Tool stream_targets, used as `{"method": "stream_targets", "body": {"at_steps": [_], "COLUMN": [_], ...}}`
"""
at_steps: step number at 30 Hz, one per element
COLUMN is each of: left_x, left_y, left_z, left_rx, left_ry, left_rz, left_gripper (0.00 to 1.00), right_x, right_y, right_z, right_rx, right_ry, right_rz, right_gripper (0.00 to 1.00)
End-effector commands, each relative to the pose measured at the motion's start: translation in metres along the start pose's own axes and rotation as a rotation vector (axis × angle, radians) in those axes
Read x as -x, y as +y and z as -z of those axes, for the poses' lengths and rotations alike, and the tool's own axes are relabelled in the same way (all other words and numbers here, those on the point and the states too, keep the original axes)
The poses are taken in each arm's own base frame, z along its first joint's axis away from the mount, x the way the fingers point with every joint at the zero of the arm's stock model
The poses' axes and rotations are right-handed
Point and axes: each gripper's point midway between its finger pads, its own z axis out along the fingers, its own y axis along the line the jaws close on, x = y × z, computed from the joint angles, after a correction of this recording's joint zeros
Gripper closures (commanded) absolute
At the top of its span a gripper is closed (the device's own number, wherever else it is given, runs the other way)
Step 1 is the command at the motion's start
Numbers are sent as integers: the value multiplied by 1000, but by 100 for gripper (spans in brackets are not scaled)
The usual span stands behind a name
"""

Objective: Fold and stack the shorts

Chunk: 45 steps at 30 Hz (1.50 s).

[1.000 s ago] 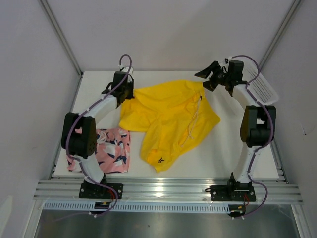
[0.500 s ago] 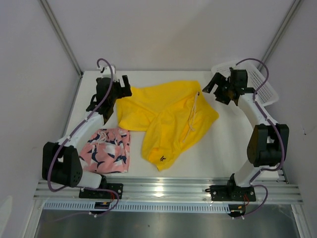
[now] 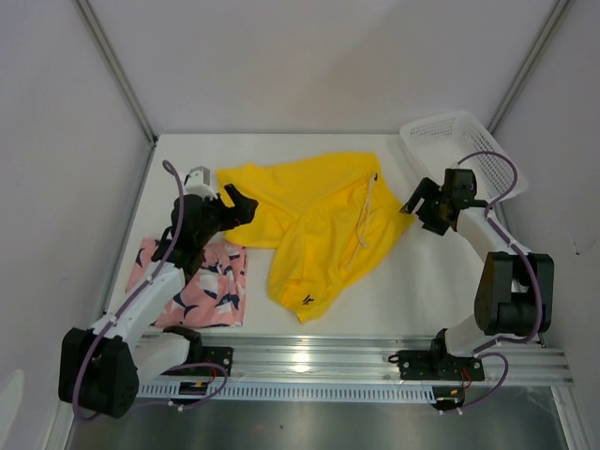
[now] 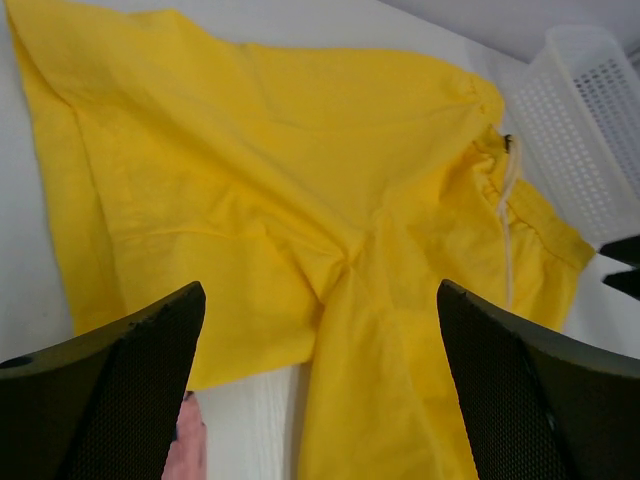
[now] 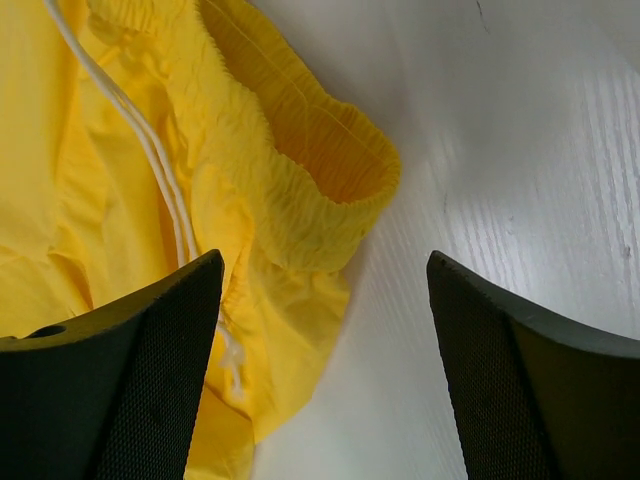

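The yellow shorts (image 3: 319,225) lie loosely spread on the middle of the table, waistband and white drawstring (image 3: 368,211) to the right, a small dark logo on the near leg. My left gripper (image 3: 239,204) hovers open over their left edge, and the left wrist view shows yellow fabric (image 4: 330,180) between its wide jaws (image 4: 320,300). At the shorts' right side my right gripper (image 3: 417,202) is open above the waistband end (image 5: 320,160), holding nothing (image 5: 325,262). The pink printed shorts (image 3: 206,291) lie folded at the front left, partly under my left arm.
A white mesh basket (image 3: 459,141) stands at the back right corner, also seen in the left wrist view (image 4: 590,120). Bare white table (image 5: 520,150) lies right of the yellow shorts. Frame posts and walls close in the back and sides.
My left gripper has opened, let go of the yellow shorts' left corner and drawn back toward the front. The right gripper came down from beside the basket to the waistband end.
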Motion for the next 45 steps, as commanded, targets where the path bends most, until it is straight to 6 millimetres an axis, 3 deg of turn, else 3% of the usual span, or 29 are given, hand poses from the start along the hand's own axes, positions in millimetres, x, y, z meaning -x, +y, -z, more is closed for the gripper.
{"method": "stream_targets", "body": {"at_steps": [1, 5, 10, 11, 12, 14, 17, 19, 23, 26, 30, 32, 36, 37, 38, 39, 40, 41, 43, 44, 45], "left_x": [-5, -38, -88, -101, -112, -130, -156, -169, -194, -197, -201, -199, -188, -193, -193, -189, -199, -192, -173, -171, -145], "left_y": [-44, -79, -99, -106, -105, -110, -109, -104, -80, -62, -56, -44, -32, -27, -30, -34, -28, -32, -22, -29, -21], "left_z": [23, 46, 66, 72, 75, 83, 94, 97, 105, 102, 100, 92, 70, 62, 56, 46, 40, 30, 8, 0, -17], "left_rx": [-152, -234, -286, -309, -310, -335, -355, -347, -268, -184, -166, -87, 32, 56, 48, 40, 55, 50, 74, 11, 19], "left_ry": [-5, 65, 227, 266, 301, 351, 441, 489, 596, 593, 600, 589, 526, 538, 545, 539, 583, 569, 531, 548, 489], "left_rz": [25, -12, -69, -84, -89, -102, -127, -171, -268, -311, -343, -375, -432, -447, -462, -455, -467, -473, -408, -362, -291], "left_gripper": [1, 1, 1, 1, 1, 1, 1, 1, 1, 1, 6, 17, 54, 62, 79, 90, 100, 100, 100, 100, 100], "right_x": [20, 15, -2, -5, -7, -15, -19, -19, -18, -18, -17, -18, -17, -17, -15, -13, -13, -11, -3, -5, -6], "right_y": [14, 20, 29, 30, 31, 34, 33, 34, 35, 35, 34, 35, 35, 35, 32, 32, 28, 24, 18, 12, 11], "right_z": [-6, -16, -26, -28, -28, -30, -30, -30, -28, -27, -26, -26, -24, -22, -22, -19, -18, -17, -9, -9, -7], "right_rx": [44, 66, 73, 69, 71, 68, 57, 62, 67, 68, 72, 78, 82, 82, 74, 76, 70, 64, 66, 64, 65], "right_ry": [-84, -72, -42, -36, -33, -18, -15, -13, -14, -17, -13, -11, -18, -23, -29, -41, -45, -55, -96, -106, -113], "right_rz": [54, 70, 114, 120, 129, 143, 149, 151, 158, 157, 149, 146, 139, 136, 129, 118, 105, 86, 33, 13, -2], "right_gripper": [17, 17, 22, 28, 46, 63, 83, 90, 93, 98, 99, 99, 99, 100, 100, 100, 100, 100, 100, 100, 100]}}
